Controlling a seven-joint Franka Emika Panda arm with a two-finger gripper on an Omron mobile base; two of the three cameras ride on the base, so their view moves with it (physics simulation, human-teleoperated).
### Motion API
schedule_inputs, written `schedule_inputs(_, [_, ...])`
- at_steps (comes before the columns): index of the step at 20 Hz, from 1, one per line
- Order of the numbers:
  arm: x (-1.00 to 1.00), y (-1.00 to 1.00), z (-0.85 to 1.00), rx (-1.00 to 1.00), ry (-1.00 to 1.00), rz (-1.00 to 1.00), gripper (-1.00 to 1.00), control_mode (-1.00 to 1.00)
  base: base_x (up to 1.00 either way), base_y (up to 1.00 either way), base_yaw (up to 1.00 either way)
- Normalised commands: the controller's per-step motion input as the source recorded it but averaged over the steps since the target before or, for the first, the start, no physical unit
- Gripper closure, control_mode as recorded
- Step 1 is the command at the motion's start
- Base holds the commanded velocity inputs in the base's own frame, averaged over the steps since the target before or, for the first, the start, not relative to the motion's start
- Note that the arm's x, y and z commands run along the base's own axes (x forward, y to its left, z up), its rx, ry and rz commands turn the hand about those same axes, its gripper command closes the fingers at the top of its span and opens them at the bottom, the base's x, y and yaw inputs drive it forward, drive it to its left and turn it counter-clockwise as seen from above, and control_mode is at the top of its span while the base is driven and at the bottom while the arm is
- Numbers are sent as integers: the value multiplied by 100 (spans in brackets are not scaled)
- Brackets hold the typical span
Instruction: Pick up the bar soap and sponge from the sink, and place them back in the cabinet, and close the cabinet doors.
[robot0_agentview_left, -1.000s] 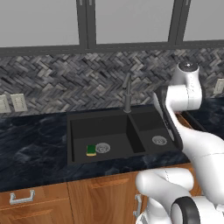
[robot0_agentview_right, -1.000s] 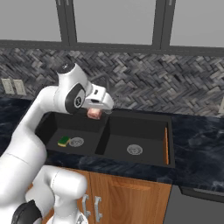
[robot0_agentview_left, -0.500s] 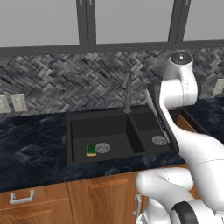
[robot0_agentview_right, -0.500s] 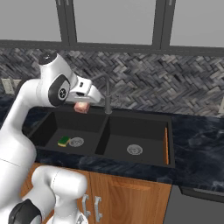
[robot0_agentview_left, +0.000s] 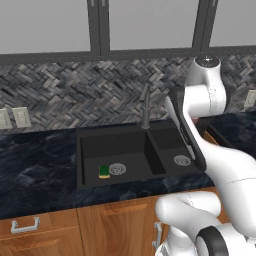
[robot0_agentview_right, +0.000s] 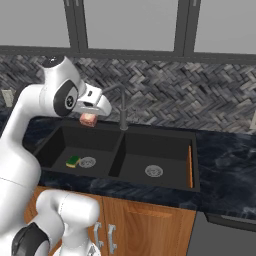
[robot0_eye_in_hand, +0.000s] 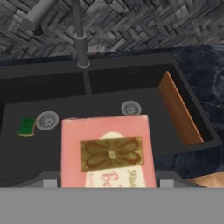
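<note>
- The fingers (robot0_agentview_right: 90, 119) are clamped on the bar soap (robot0_agentview_right: 88, 119), which hangs in the air above the left basin of the sink (robot0_agentview_right: 195, 172), up near the backsplash (robot0_agentview_right: 165, 100) in the right base view.
- In the hand view the bar soap (robot0_eye_in_hand: 108, 153) sits at 6 o'clock, its pink face with a brown patterned label turned to the camera, covering part of the basin floor behind it.
- The sponge (robot0_agentview_left: 104, 172) lies on the floor of the left basin, green top up, just beside the round silver drain (robot0_agentview_left: 117, 169) at the drain's 9 o'clock in the left base view.
- In the right base view the sponge (robot0_agentview_right: 73, 161) again lies just left of that drain, at 7 o'clock from the held soap.
- The hand view puts the sponge (robot0_eye_in_hand: 26, 126) at 9 o'clock, close to the drain (robot0_eye_in_hand: 47, 120).
- The faucet (robot0_agentview_right: 123, 107) rises from the back rim of the sink between the two basins, at 3 o'clock from the soap in the right base view.
- A brown board (robot0_eye_in_hand: 179, 109) stands on edge against the outer wall of the right basin, at 3 o'clock in the hand view.
- The sink (robot0_agentview_left: 80, 150) is set into a dark marbled surface (robot0_agentview_left: 35, 175) with wooden drawers (robot0_agentview_left: 37, 235) under it.
- Grey-framed frosted-glass cabinets (robot0_agentview_left: 150, 22) run along 12 o'clock above the backsplash.
</note>
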Motion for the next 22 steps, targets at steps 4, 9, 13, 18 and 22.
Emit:
schedule_inputs(4, [0,0,0,4,0,0,100,-100,0,0,0])
schedule_inputs(9, [0,0,0,0,1,0,100,-100,0,0,0])
schedule_inputs(13, [0,0,0,0,0,0,100,100,0,0,0])
schedule_inputs(18, [0,0,0,0,0,0,100,100,-23,0,0])
schedule_inputs(22, [0,0,0,0,0,0,100,100,-80,0,-9])
